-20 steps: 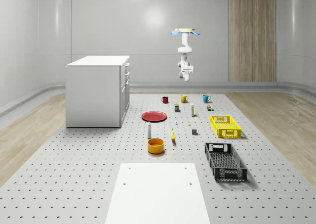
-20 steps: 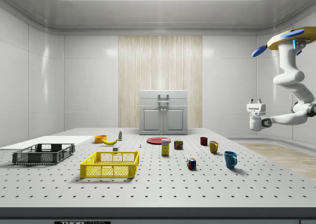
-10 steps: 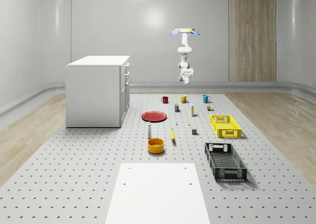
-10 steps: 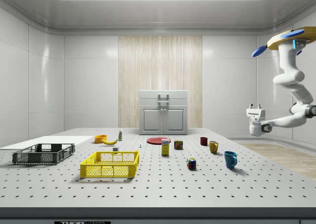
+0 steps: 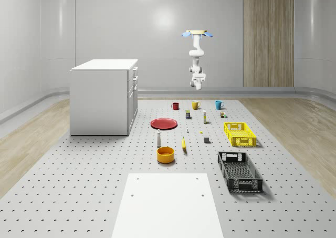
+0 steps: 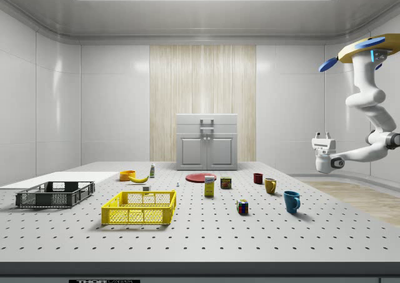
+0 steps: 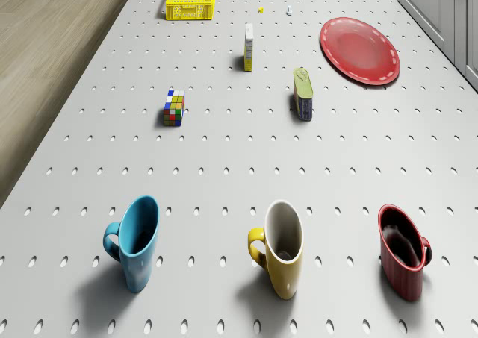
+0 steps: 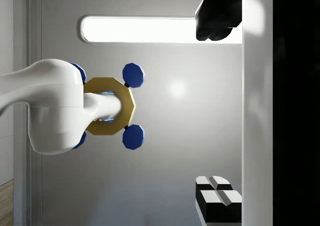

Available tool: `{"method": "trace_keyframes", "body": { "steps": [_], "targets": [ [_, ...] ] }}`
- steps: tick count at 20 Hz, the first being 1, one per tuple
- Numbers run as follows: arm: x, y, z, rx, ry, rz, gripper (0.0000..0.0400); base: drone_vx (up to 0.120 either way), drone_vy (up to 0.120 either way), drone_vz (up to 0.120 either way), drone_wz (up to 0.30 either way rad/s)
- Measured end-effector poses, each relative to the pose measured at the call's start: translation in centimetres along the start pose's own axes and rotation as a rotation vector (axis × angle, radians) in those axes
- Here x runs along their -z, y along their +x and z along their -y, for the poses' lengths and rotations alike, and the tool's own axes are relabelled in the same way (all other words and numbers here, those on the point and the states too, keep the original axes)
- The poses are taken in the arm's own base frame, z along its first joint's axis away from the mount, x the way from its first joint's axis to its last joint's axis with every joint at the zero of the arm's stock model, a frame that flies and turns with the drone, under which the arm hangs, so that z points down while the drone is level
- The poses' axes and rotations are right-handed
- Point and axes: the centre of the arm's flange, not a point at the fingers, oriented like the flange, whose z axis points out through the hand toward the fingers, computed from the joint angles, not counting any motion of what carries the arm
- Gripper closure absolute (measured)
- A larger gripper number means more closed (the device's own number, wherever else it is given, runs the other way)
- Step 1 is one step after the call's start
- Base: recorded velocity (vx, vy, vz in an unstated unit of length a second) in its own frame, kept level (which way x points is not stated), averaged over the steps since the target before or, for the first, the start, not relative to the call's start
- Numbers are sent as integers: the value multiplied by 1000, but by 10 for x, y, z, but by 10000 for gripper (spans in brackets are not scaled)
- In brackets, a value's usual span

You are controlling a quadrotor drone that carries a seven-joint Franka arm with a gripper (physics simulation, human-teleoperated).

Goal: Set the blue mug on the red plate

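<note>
The blue mug (image 5: 219,104) (image 6: 291,201) (image 7: 138,241) stands upright at the far end of the perforated table, at the end of a row of three mugs. The red plate (image 5: 164,123) (image 6: 200,177) (image 7: 359,50) lies flat nearer the cabinet, with nothing on it. The drone (image 5: 197,34) (image 6: 365,50) hovers high beyond the table's far edge, behind the mugs. My gripper (image 5: 197,78) (image 6: 322,135) (image 8: 220,111) hangs well above the mugs and points upward at the drone. It is open and holds nothing.
A yellow mug (image 7: 282,248) and a red mug (image 7: 403,260) stand beside the blue one. A Rubik's cube (image 7: 174,107), a can (image 7: 302,93) and a small box (image 7: 249,47) lie between mugs and plate. The yellow crate (image 5: 239,133), black crate (image 5: 239,171), orange bowl (image 5: 165,154) and white cabinet (image 5: 104,96) stand farther off.
The wrist has turned and the gripper has sunk a little compared with one second ago. The drone holds its place, and the mugs and plate have not moved.
</note>
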Motion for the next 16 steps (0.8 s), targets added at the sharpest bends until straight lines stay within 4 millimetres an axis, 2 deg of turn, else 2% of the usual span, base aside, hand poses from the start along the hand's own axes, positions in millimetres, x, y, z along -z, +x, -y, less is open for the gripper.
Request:
{"method": "trace_keyframes", "body": {
  "steps": [16],
  "targets": [
    [1,-1,0,0,6,-12,0,0,0,0,0]
  ]
}}
